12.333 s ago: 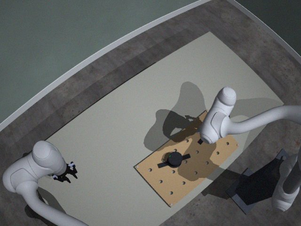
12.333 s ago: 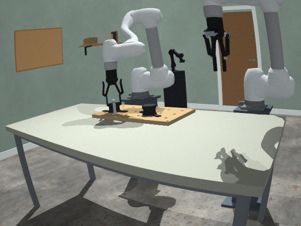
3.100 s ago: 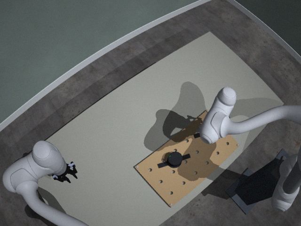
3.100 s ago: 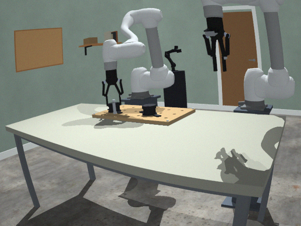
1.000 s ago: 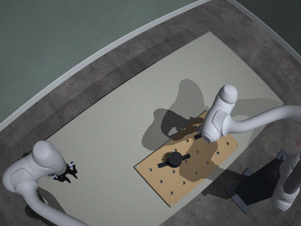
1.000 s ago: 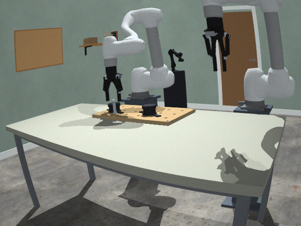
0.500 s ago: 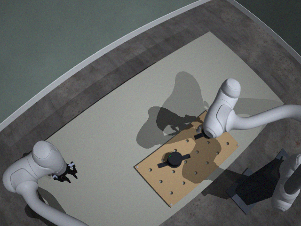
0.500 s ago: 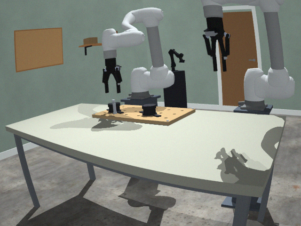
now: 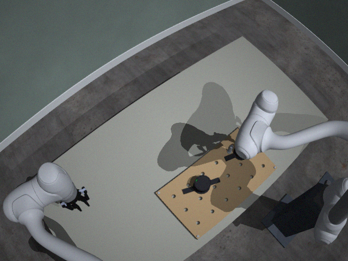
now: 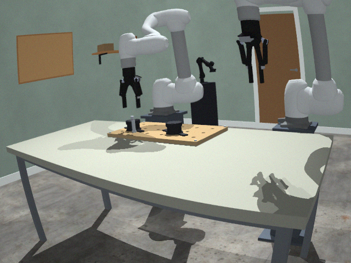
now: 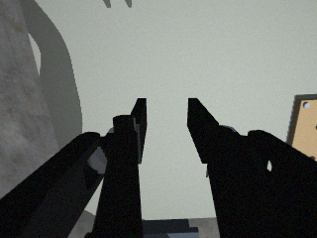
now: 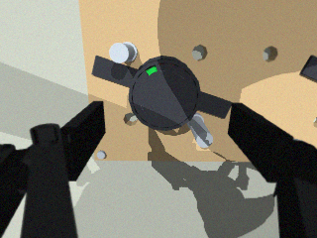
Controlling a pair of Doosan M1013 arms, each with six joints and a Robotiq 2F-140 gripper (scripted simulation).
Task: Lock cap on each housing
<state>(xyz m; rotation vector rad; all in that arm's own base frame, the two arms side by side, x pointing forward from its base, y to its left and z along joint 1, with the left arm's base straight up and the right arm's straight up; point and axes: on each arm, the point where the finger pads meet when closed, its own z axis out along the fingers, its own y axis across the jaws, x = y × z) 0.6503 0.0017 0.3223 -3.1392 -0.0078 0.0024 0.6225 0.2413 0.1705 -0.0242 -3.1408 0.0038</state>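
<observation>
A capped black housing [image 9: 229, 157] [image 10: 137, 123] [image 12: 167, 111] stands upright between two grey pegs; its cap shows a green mark at the upper left in the right wrist view. The second housing stands upright farther along the board, its round black cap [image 9: 203, 182] [image 10: 173, 123] bearing a green mark. My right gripper [image 10: 131, 106] [image 12: 166, 117] is open and empty, above the first housing and clear of it; the arm hides it in the top view. My left gripper [image 9: 85, 207] [image 10: 256, 81] [image 11: 166, 112] is partly open and empty, high above the table's other end.
The wooden board [image 9: 179, 202] [image 10: 184, 138] [image 12: 223, 30] has several holes and small corner screws. One grey peg [image 9: 230, 148] [image 10: 132, 124] [image 12: 202, 133] and another peg [image 12: 120, 53] rise close beside the first housing. The left arm is well away from the board.
</observation>
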